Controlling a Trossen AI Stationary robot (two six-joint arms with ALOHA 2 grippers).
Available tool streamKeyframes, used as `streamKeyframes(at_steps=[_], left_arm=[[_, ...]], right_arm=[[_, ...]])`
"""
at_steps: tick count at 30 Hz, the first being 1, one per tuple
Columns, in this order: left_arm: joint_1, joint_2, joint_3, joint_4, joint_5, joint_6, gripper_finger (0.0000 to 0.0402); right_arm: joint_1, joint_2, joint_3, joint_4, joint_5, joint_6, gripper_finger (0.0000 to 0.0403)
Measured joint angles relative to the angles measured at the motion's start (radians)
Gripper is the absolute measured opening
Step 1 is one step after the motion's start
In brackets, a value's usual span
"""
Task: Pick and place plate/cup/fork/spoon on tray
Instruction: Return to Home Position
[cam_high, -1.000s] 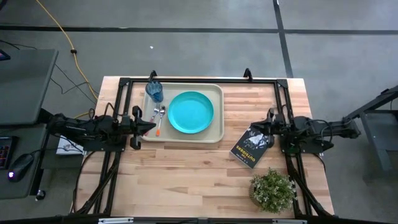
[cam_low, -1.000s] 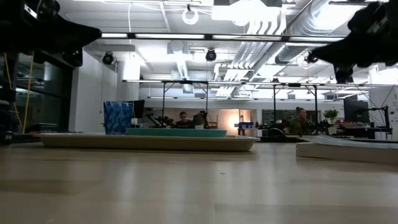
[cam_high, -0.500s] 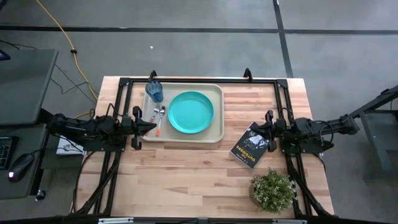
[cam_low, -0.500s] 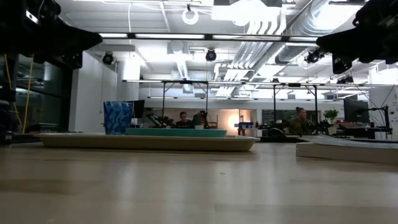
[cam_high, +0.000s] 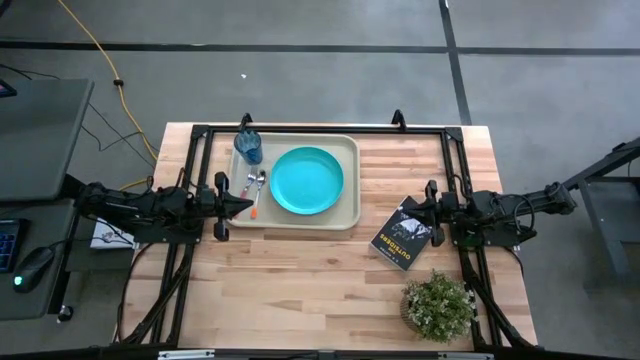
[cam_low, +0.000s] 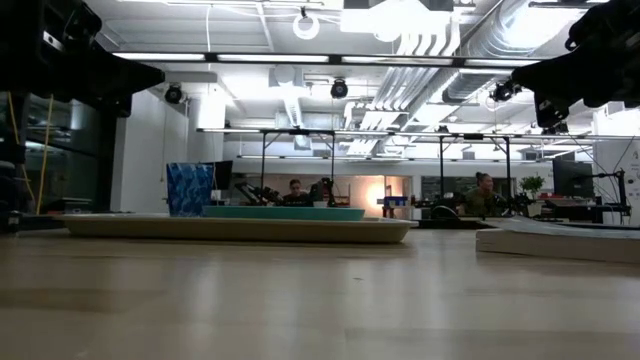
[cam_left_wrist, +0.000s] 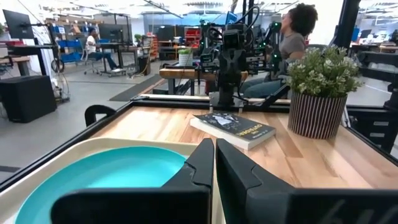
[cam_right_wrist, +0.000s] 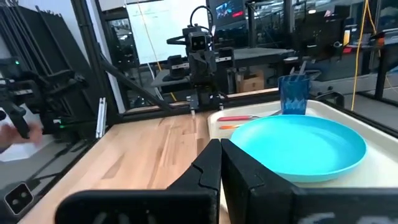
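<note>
The cream tray lies at the table's far middle. On it rest the turquoise plate, the blue cup upright in its far left corner, and the fork and spoon side by side left of the plate. My left gripper is shut and level at the tray's left rim, pointing right over the cutlery handles; its fingers show closed in the left wrist view. My right gripper is shut and level over the book's far corner, pointing left. Neither touches anything.
A black book lies right of the tray, and a potted plant stands at the near right. Black frame rails run along the table's far and side edges. Bare wood fills the near middle. People sit in the room beyond.
My right gripper has swung a little toward the table's near edge and now points more squarely left. My left gripper's tip has dipped slightly. Both have stayed shut, and the things on the tray have not moved.
</note>
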Motion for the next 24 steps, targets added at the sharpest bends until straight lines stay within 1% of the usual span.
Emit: streamKeyframes(at_steps=[7, 17, 24], left_arm=[[0.0, 0.0, 0.0, 0.0, -0.002, 0.0, 0.0], [0.0, 0.0, 0.0, 0.001, -0.002, 0.0, 0.0], [0.0, 0.0, 0.0, 0.001, -0.002, 0.0, 0.0]], right_arm=[[-0.002, 0.003, 0.0, 0.0, 0.001, -0.058, 0.0], [-0.002, 0.003, 0.0, 0.0, 0.0, 0.012, 0.0], [-0.002, 0.003, 0.0, 0.0, 0.0, 0.01, 0.0]])
